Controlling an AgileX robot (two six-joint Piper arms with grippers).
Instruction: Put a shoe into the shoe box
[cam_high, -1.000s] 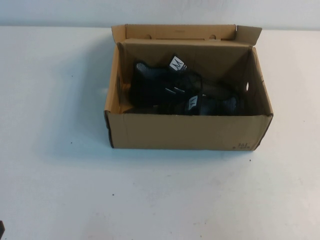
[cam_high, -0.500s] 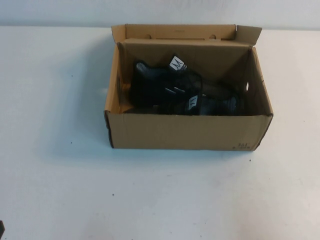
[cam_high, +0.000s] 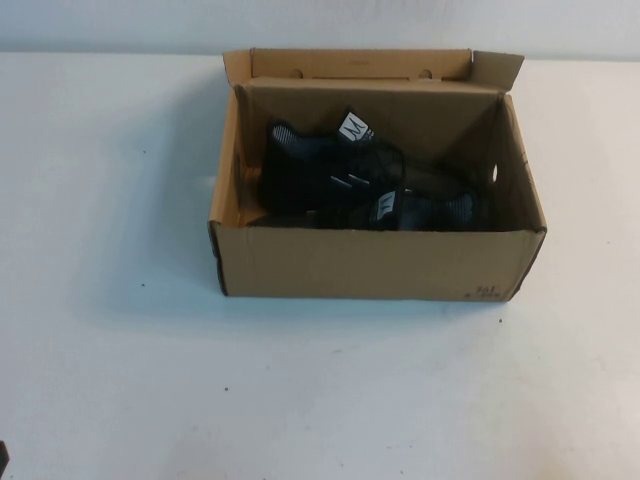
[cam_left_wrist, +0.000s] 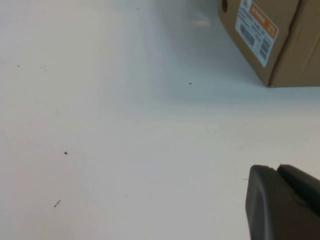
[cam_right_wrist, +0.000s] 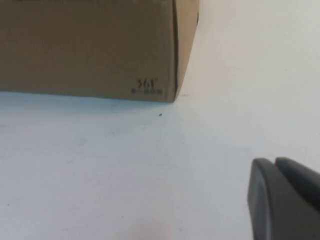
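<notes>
The left gripper (cam_left_wrist: 282, 202) shows as a dark grey-brown, matte, blocky piece with rounded corners; a seam splits it into 2 adjoining parts. The right gripper (cam_right_wrist: 285, 197) looks alike: dark grey, smooth, rounded at the top, with 1 groove dividing 2 parts. Neither bears visible markings, screws or cables.

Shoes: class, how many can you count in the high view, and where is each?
2, both inside the shoe box: one shoe toward its left end, the other lower toward its right, partly hidden by the near wall.
</notes>
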